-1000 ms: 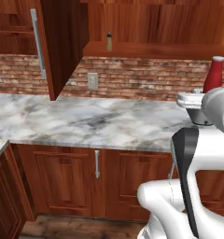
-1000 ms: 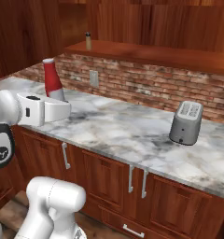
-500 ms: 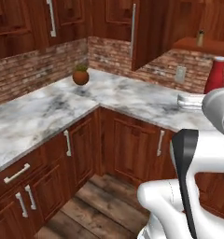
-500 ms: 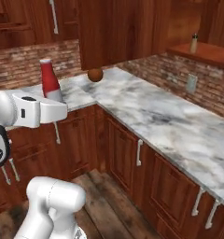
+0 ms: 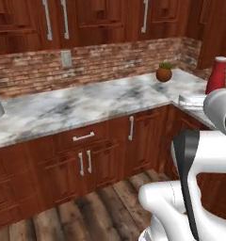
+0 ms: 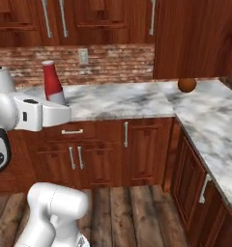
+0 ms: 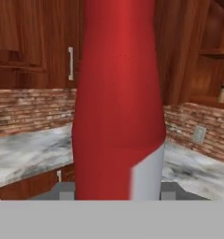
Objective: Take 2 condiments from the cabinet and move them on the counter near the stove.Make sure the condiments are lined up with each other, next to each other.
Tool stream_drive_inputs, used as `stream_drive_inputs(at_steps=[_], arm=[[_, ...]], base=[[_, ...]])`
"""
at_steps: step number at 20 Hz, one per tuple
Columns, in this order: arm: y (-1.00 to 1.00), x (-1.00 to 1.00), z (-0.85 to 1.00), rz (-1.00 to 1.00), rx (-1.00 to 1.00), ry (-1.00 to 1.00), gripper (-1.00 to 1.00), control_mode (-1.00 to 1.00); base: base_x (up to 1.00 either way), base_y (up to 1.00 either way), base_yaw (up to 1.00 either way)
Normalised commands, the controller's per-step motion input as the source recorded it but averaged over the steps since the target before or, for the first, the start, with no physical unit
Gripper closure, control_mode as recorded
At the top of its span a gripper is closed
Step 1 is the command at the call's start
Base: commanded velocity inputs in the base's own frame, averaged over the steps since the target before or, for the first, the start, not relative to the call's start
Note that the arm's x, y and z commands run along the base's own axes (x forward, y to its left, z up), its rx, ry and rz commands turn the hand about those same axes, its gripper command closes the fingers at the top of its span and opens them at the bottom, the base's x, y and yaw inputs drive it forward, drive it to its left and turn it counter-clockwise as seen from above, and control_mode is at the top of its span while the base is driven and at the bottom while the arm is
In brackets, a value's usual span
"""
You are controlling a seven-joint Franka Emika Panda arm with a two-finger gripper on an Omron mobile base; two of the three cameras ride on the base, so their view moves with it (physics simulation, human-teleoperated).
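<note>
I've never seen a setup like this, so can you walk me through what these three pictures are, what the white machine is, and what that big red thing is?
The white machine is a robot arm on a base that can drive, in a computer-rendered kitchen. Two pictures come from cameras on the base, behind the arm to its left and right; the third comes from a camera on the hand, looking along the gripper.

The big red thing is a red squeeze bottle held upright in the gripper, right in front of the hand camera. From the base cameras you see the same bottle with its pale cap standing up from the end of the arm.

On the marble counter sits a small round brown pot with a green plant, near the corner. Far off in the hand view, a small shaker stands on a wooden shelf.
</note>
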Motion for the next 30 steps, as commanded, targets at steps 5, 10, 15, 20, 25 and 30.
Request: stream_drive_inputs(at_steps=[5,10,15,20,25,30], arm=[[0.0,0.0,0.0,0.0,0.0,0.0,1.0,1.0],[0.0,0.0,0.0,0.0,0.0,0.0,1.0,1.0],[0.0,0.0,0.0,0.0,0.0,0.0,1.0,1.0],[0.0,0.0,0.0,0.0,0.0,0.0,1.0,1.0],[0.0,0.0,0.0,0.0,0.0,0.0,1.0,1.0],[0.0,0.0,0.0,0.0,0.0,0.0,1.0,1.0]], base=[[-0.41,0.19,0.82],[-0.33,0.27,0.83],[-0.08,0.21,0.79],[0.0,0.07,0.74],[0.42,0.08,0.21],[0.5,0.33,0.12]])
